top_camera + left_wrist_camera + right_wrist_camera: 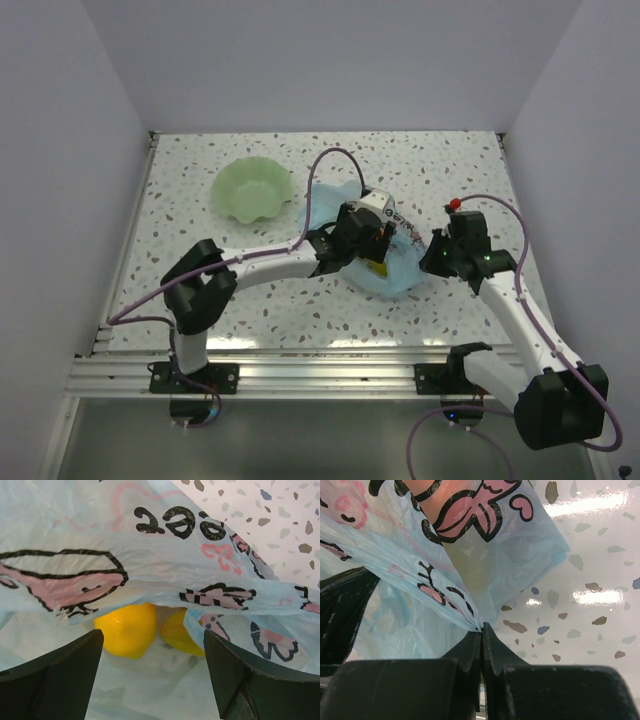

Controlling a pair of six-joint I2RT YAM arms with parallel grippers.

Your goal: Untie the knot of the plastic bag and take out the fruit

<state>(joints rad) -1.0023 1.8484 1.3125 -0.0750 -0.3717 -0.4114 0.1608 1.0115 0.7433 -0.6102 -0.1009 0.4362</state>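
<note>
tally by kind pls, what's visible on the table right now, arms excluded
plastic bag: 1
yellow fruit, seen through the bag's opening: 2 (any others are hidden by the bag)
green bowl: 1
Total: 4

Overhead view; wrist close-ups sharing bag
</note>
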